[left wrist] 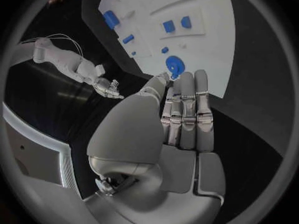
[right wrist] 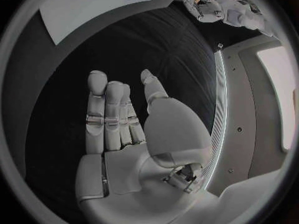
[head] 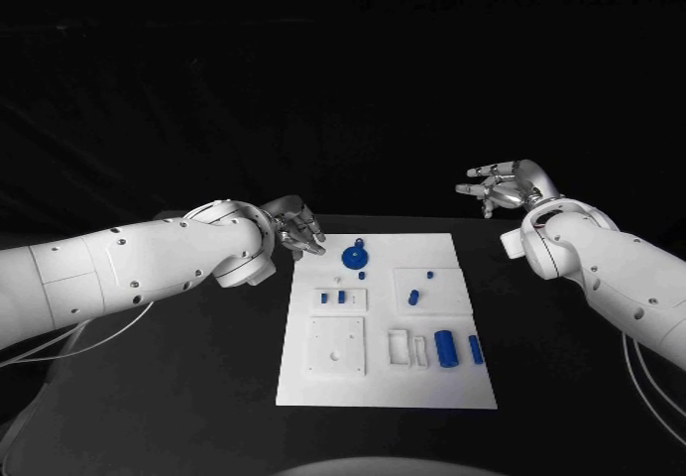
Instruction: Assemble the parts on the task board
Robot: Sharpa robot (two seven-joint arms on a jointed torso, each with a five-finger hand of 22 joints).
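Observation:
The white task board (head: 386,387) lies in the middle of the black table. A round blue part (head: 353,260) sits near its far left corner, with small blue pieces (head: 413,296) mid-board and two blue cylinders (head: 446,348) at its right side. My left hand (head: 297,236) hovers just off the far left corner, fingers stretched out and empty (left wrist: 181,114), close to the round blue part (left wrist: 174,64). My right hand (head: 498,185) is raised beyond the far right corner, holding nothing; its fingers (right wrist: 106,114) are extended past the table's far edge.
Raised white blocks and slots (head: 337,347) stand on the board's near left half. Black table surrounds the board (right wrist: 81,10) on all sides. My left hand (right wrist: 199,2) appears across the board in the right wrist view.

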